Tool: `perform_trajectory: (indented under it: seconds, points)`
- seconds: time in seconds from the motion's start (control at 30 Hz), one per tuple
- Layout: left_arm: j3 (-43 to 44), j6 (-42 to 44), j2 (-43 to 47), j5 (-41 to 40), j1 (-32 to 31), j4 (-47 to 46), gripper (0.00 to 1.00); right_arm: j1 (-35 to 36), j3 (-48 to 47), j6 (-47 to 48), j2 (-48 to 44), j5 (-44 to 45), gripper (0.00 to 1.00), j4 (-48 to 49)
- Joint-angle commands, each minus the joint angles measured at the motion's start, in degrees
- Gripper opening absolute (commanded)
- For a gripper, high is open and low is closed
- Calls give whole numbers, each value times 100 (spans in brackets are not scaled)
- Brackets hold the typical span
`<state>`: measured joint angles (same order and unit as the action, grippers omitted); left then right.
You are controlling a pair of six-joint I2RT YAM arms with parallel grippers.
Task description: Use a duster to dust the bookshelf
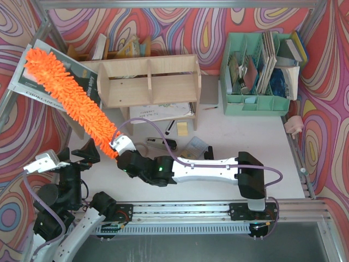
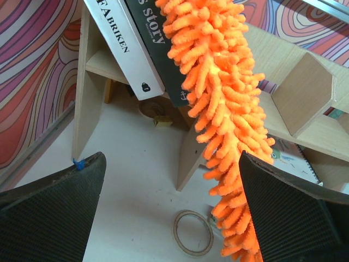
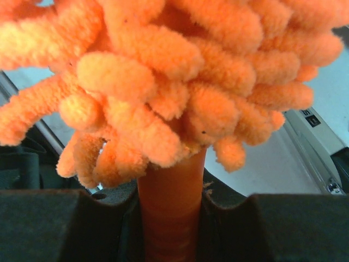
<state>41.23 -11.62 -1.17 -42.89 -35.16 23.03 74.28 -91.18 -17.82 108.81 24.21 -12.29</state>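
On the right gripper (image 3: pixel 172 218) the jaws are clamped narrow around the thin orange handle (image 3: pixel 172 191) of the duster (image 3: pixel 180 82), which stands straight up between the 2 dark pads. From above, this grip sits just in front of the middle leg of the bookshelf (image 1: pixel 150 82), well above the desk (image 1: pixel 229 136).

From there the duster (image 1: pixel 65 87) runs as 1 long fluffy orange strip up and to the left, slanting past the bookshelf's left end. Its far tip lies well left of the bookshelf, over a large flat printed sheet or book (image 1: pixel 22 82). In the left wrist view the fibres lie across a dark book (image 2: pixel 150 33) that leans at the bookshelf's left end, beside a white book (image 2: pixel 122 46). Whether the fibres touch the plywood itself I cannot tell.

On the left gripper (image 2: pixel 174 207) the jaws stand wide apart and hold nothing. They sit in front of and left of the bookshelf, and the duster's lower part hangs close to the right-hand pad.

A ring of tape (image 2: pixel 192 233) lies on the desk in front of the bookshelf's middle leg. A spiral notebook (image 1: pixel 163 112) lies partly under the bookshelf. A mint-green organiser (image 1: pixel 256 103) full of books stands well to the right of it.
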Motion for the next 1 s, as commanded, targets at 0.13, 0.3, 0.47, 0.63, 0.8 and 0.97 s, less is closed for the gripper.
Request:
perform_trajectory:
  seconds: [0.13,0.3,0.47,0.63,0.8,0.97]
  points:
    - [-36,-29,91,-26,26,-14,98,-10,-163,-122,206,76,0,0]
    - [-36,-41,91,-22,26,-11,98,-63,20,-478,223,135,0,-291]
    - [-54,-45,91,-25,26,-18,98,-161,245,-774,119,98,0,-360]
    - [-39,-50,86,-25,26,-9,98,-160,-22,-752,232,45,0,-469]
    - [-45,-57,90,-26,24,-9,98,-134,-157,-401,137,-261,0,-58]
    - [-54,-54,90,-26,26,-20,98,-91,-203,-177,37,-319,0,205]
